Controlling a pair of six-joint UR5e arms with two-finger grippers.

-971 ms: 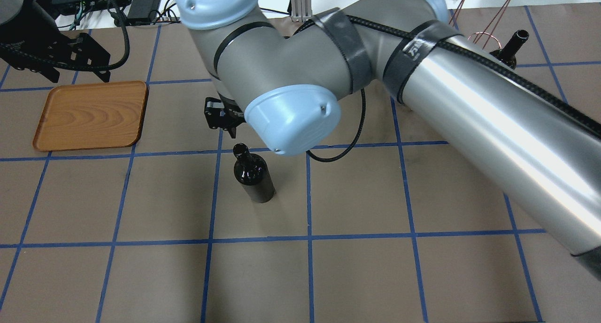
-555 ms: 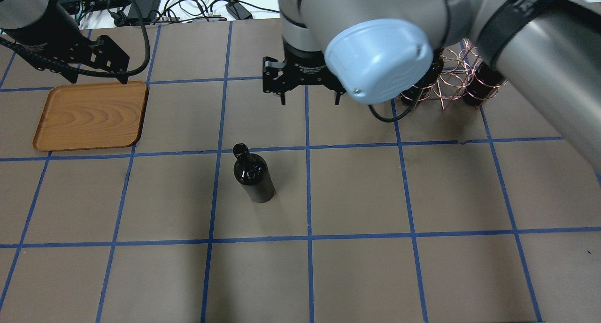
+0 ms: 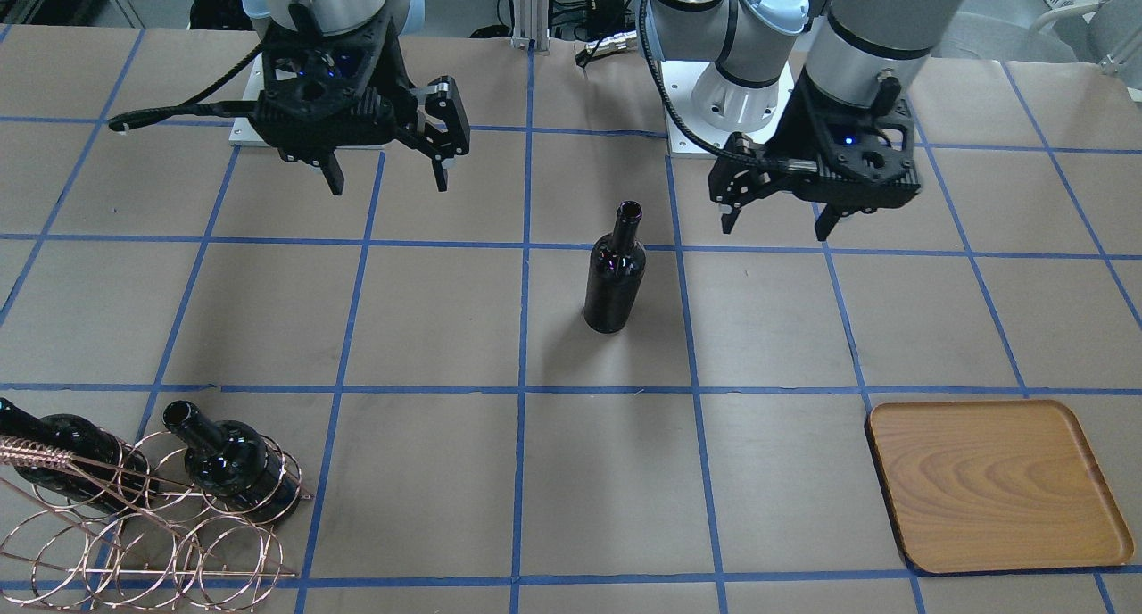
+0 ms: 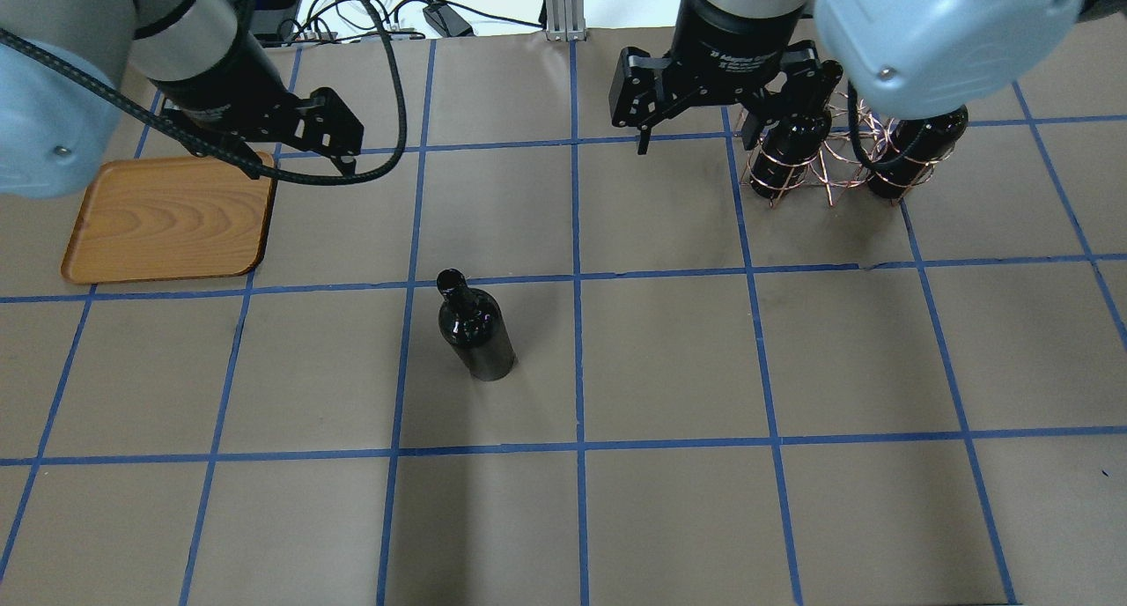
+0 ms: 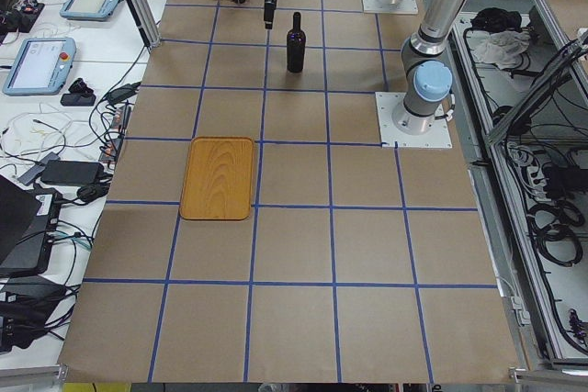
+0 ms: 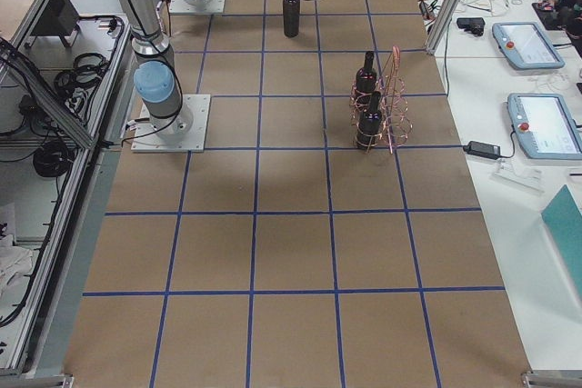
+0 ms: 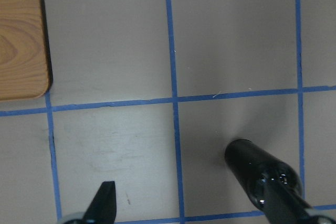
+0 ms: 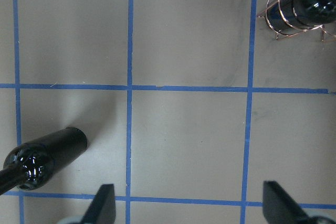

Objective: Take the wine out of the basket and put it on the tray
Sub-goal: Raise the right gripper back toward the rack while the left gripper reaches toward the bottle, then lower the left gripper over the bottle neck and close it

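Observation:
One wine bottle [image 4: 475,328] stands upright on the table's middle, apart from both grippers; it also shows in the front view [image 3: 614,275]. The copper wire basket [image 4: 832,174] at the far right holds two more bottles [image 4: 792,148] [image 4: 916,152]. The wooden tray [image 4: 167,218] lies at the far left with nothing on it. My left gripper [image 4: 308,167] is open and empty, hovering by the tray's far right corner. My right gripper [image 4: 696,144] is open and empty, just left of the basket. The left wrist view shows the bottle [image 7: 262,174] and the tray's corner [image 7: 21,40].
Blue tape lines [image 4: 577,280] grid the brown table. Cables and devices [image 4: 396,7] and an aluminium post [image 4: 559,7] lie beyond the far edge. Both arm bases [image 3: 732,87] stand at the robot's side of the table.
My right gripper has swung from just above the standing bottle to the right, up beside the basket. My left gripper has moved right, past the tray's corner. The bottle has not moved.

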